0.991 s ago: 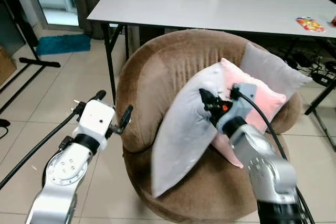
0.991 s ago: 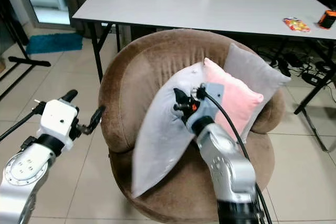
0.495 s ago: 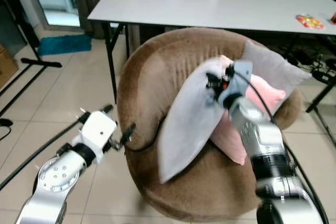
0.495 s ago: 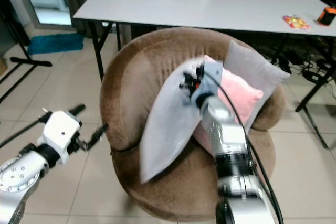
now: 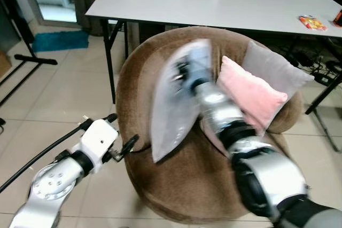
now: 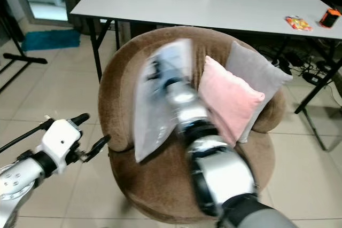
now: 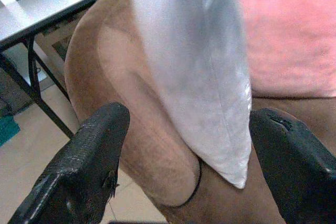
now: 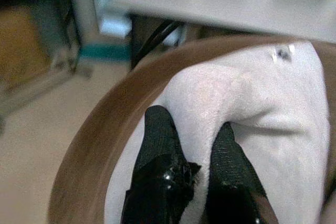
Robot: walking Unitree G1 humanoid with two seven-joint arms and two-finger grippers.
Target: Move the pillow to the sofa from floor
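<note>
Since a second ago the right gripper point(image 8: 191, 145) has swung the grey pillow point(image 5: 173, 100) leftward, up against the sofa point(image 5: 144, 78) back, its fingers pinching the pillow's top edge. Left gripper point(image 7: 184, 145) hovers beside the sofa, jaws spread.

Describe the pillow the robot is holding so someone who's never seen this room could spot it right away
Find the round brown sofa in front of the long white table. Three pillows are on it; the one held is the pale grey pillow standing against the sofa's back on the robot's left, pinched near its top by the right hand. Its neighbours are a pink pillow and a darker grey pillow.
</note>
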